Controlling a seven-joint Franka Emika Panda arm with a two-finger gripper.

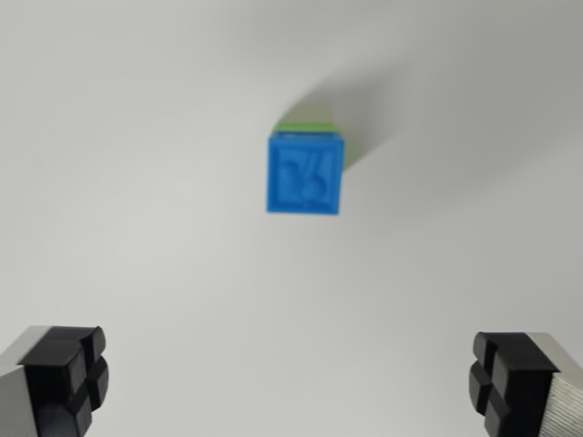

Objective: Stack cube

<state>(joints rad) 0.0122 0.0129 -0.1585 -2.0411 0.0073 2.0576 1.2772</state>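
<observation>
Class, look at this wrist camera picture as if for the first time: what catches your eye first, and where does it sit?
The eye goes straight to the bright blue cube just above the middle, with a raised mark on its top face. A green cube peeks out from under its far edge, so the blue one sits on top. The tool is open, its black fingertips in the bottom corners, on a plain white table.
</observation>
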